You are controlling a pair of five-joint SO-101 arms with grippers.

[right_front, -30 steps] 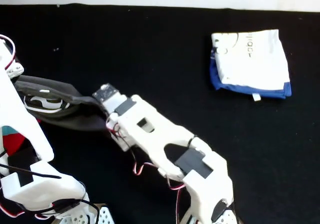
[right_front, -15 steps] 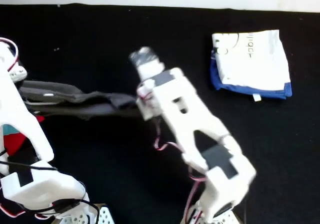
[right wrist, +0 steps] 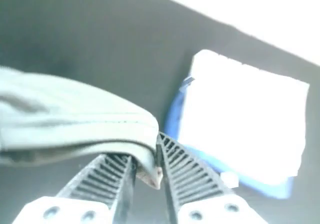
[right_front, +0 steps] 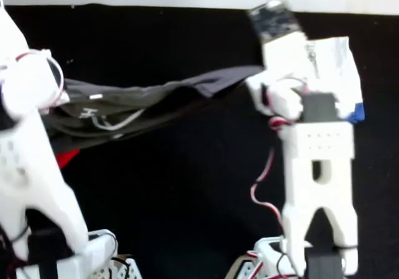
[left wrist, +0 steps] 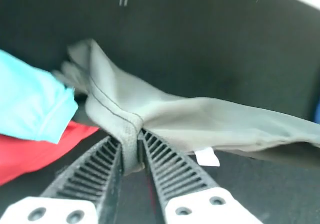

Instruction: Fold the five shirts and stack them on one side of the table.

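The limp dark grey cloth shirt (right_front: pixel 143 101) hangs stretched above the black table (right_front: pixel 156 35), with the left gripper (left wrist: pixel 130 138) clenched on one end and the right gripper (right wrist: pixel 146 158) on the other. The right one seems to hold only the hem's lip, so more tension could pull it free. That arm could also knock the folded white-and-blue shirt stack (right wrist: pixel 245 119) beside it.

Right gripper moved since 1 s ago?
Yes. The right gripper has swung from mid-table across to the edge of the folded white-and-blue stack, pulling the grey shirt with it.
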